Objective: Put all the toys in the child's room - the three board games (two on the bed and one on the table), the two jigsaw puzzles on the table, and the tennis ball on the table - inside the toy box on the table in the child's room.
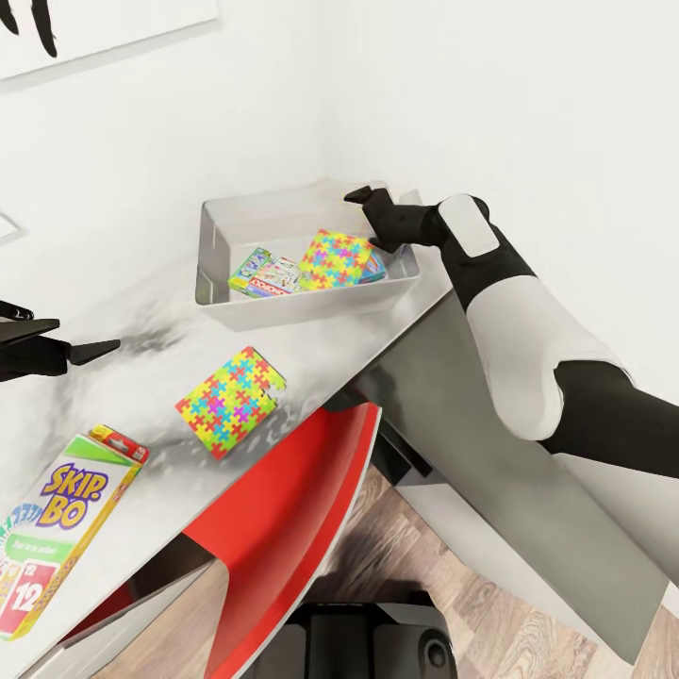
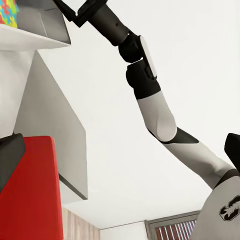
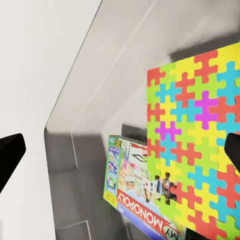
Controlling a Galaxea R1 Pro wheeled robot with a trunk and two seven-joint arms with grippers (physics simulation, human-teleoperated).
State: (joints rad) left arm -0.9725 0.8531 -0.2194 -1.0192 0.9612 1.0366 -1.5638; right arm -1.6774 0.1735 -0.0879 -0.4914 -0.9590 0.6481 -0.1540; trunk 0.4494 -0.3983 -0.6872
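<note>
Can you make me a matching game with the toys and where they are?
Things:
1. Monopoly box
2. Skip-Bo box
3. loose jigsaw puzzle
4. right gripper

Places:
A. near end of the table, by the left arm
B. over the toy box's far corner
C. lying inside the toy box
D. middle of the table, outside the box

Pairs: 1-C, 2-A, 3-D, 4-B

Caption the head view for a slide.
Right gripper open over the toy box holding a jigsaw puzzle; second puzzle and Skip-Bo wait on the table.
</note>
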